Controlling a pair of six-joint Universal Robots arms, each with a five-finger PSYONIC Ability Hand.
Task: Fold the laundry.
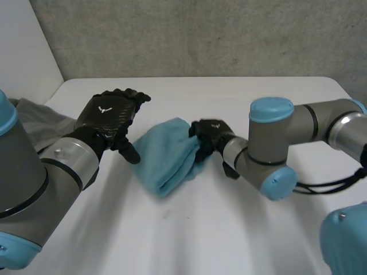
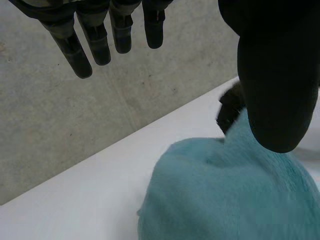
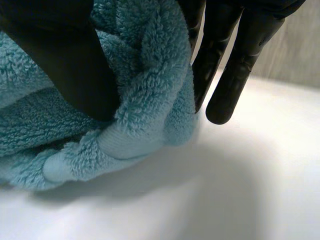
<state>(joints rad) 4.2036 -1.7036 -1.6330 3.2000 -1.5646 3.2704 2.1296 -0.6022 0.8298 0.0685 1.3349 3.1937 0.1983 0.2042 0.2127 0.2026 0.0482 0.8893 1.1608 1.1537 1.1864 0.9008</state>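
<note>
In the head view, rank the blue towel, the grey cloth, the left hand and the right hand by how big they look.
1. blue towel
2. left hand
3. grey cloth, partly hidden by the left arm, so its place is unsure
4. right hand

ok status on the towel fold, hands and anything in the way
Left hand open, beside blue towel. Right hand pinching towel's edge, towel folded in layers. Grey cloth by left arm, not in the way.
</note>
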